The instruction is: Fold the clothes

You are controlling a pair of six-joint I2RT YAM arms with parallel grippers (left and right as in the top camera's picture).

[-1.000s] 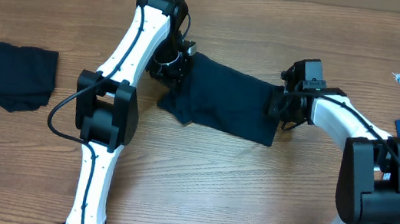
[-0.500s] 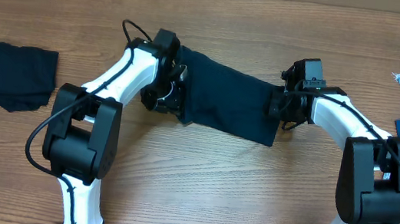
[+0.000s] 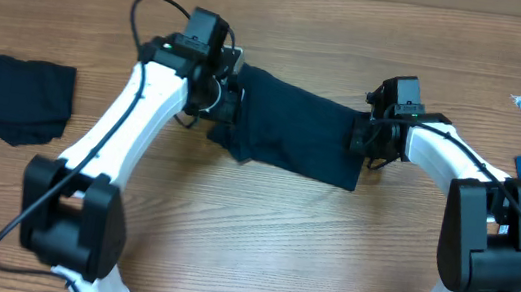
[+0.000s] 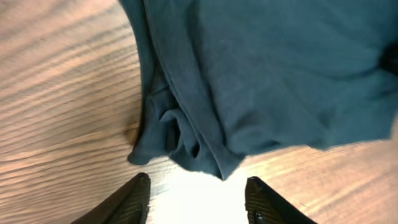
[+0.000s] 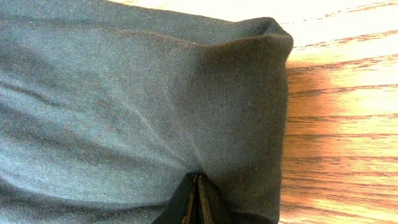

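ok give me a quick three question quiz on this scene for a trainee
1. True or false: the left gripper is clamped on the spread navy garment.
2. What lies at the far left of the table? A: a folded navy garment; B: a white towel; C: a red sock.
3. Fill in: the ___ gripper is shut on the spread garment's edge.
Key: 1 false, its fingers stand apart with nothing between them; 2 A; 3 right gripper.
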